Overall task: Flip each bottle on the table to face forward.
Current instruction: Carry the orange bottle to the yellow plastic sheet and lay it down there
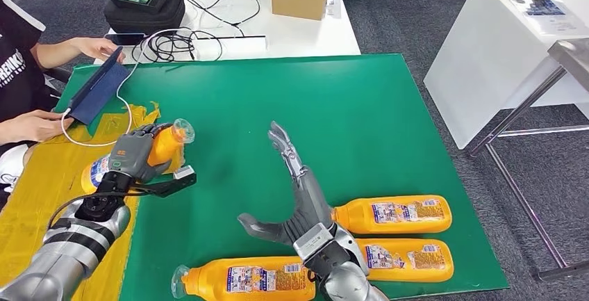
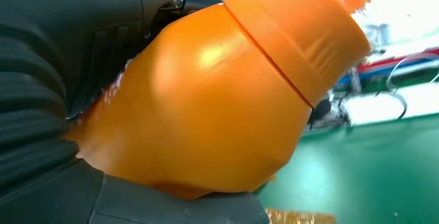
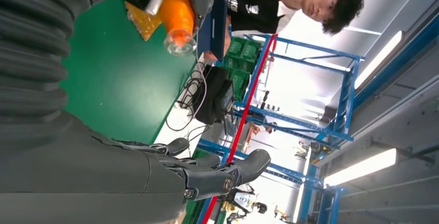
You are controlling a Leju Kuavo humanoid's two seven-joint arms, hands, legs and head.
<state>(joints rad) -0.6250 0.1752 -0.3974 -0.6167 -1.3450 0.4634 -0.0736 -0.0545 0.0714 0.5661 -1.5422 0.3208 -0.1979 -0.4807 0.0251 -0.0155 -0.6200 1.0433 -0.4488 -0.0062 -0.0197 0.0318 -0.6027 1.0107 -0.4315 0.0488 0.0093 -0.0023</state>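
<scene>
Left hand (image 1: 135,153) wraps the body of one orange bottle (image 1: 167,147), fingers curled over it, lifted a little above the green mat (image 1: 389,127) at its left edge. Clear cap (image 1: 183,131) points right and slightly away from me; base end sits toward my left shoulder. Left wrist view shows the bottle's orange shoulder (image 2: 207,110) pressed into the palm; I can't make out from there whether a label faces up, so whether this one is flipped is uncertain.

Right hand (image 1: 295,197) is spread wide and holds nothing, fingers pointing away over the mat, thumb out to the left. It hovers just beside the neck ends of two bottles lying side by side, upper bottle (image 1: 392,215) and lower bottle (image 1: 406,259), long axes running left-right, labels up. A fourth bottle (image 1: 243,280) lies near the front edge, cap to the left, label up.

My read: the held bottle is the step in hand. The three lying bottles are all nearer the right hand; the pair lies directly right of it.

A person's hands rest on a tablet (image 1: 97,89) at the far left.
</scene>
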